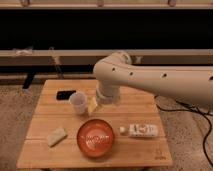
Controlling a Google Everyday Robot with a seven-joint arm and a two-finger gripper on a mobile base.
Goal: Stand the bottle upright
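Observation:
The bottle (140, 130) lies on its side on the wooden table (145, 107), right of the orange bowl (95, 137), with its white cap pointing left toward the bowl. My gripper (102, 101) hangs at the end of the white arm (150, 77) over the middle of the table, next to the white cup (78, 102). It is up and to the left of the bottle, well apart from it. The wrist hides most of the gripper.
A small yellow thing (93, 104) shows between the cup and the gripper. A black flat object (65, 94) lies at the back left. A pale sponge-like block (56, 136) lies front left. Cables (192, 107) run on the floor at the right.

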